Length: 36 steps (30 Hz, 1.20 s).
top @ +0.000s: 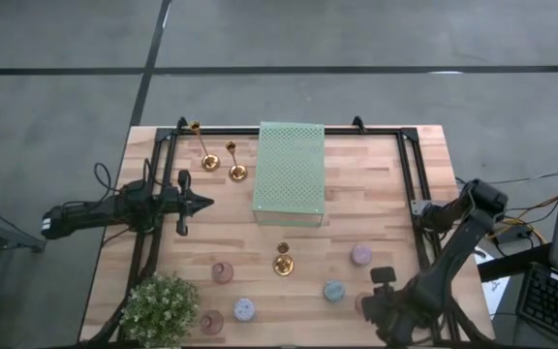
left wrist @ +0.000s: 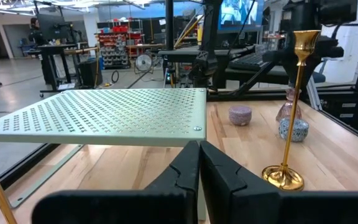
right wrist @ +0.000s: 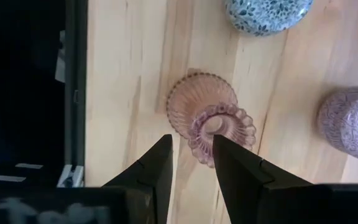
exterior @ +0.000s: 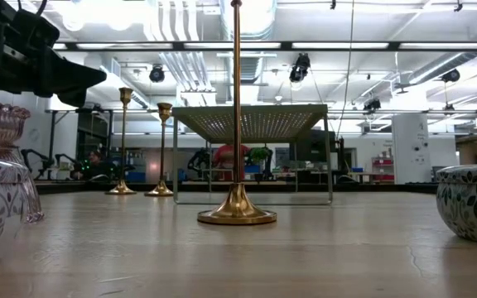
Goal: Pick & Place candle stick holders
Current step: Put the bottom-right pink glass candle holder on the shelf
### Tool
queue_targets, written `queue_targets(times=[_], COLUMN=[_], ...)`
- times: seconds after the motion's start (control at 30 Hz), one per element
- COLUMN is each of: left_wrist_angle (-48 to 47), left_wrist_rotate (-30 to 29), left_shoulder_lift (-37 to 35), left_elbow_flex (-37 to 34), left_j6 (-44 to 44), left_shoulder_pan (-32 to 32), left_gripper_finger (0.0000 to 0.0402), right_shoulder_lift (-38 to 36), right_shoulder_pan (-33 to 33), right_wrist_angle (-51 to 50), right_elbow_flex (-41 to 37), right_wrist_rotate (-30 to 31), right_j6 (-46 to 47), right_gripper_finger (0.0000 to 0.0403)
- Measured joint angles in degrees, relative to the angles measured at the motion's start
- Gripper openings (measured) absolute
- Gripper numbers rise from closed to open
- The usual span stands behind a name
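1. Near the table's front right corner, a pink ribbed glass holder (right wrist: pixel 209 121) stands upright just under the right gripper (right wrist: pixel 193 163); in the high view the gripper mostly hides it.
2. Right gripper's fingers (right wrist: pixel 156 169) are parted a little, tips just short of the holder's scalloped rim, gripping nothing yet.
3. Likely step: reaching for a pick. To do it well, centre the gap over the narrow neck rather than the wide foot, come down straight, and close gently, since glass can slip or tip.
4. Neighbours to avoid: a blue speckled holder (right wrist: pixel 267 14) and a lilac holder (right wrist: pixel 353 122) stand near but apart.
5. Further out: a gold candlestick (top: pixel 283 260) stands mid-table, two more gold candlesticks (top: pixel 223 161) at the back left beside the green perforated pad (top: pixel 291 173).
6. Left gripper (top: pixel 204 203) waits with fingers closed and empty over the left side, pointing at the pad.
7. A potted plant (top: pixel 160 306) sits at the front left corner.
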Motion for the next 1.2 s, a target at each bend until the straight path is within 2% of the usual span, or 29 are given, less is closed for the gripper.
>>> queue_targets(times=[0.47,0.83,1.2], left_wrist_angle=[0.0,0.0,0.0], left_wrist_rotate=[0.0,0.0,0.0], left_shoulder_lift=[0.0,0.0,0.0], left_elbow_flex=[0.0,0.0,0.0], left_j6=[0.0,0.0,0.0], left_shoulder_pan=[0.0,0.0,0.0], left_gripper_finger=[0.0019,0.0019,0.0019], right_shoulder_lift=[0.6,0.6,0.5], right_shoulder_pan=[0.0,0.1,0.1], right_wrist_angle=[0.2,4.3,3.3], right_elbow_flex=[-1.0,-4.3,-4.4], right_wrist_rotate=[2.9,2.9,3.1], right_j6=[-0.8,-0.8,-1.1], right_gripper_finger=[0.0080,0.0085,0.0036])
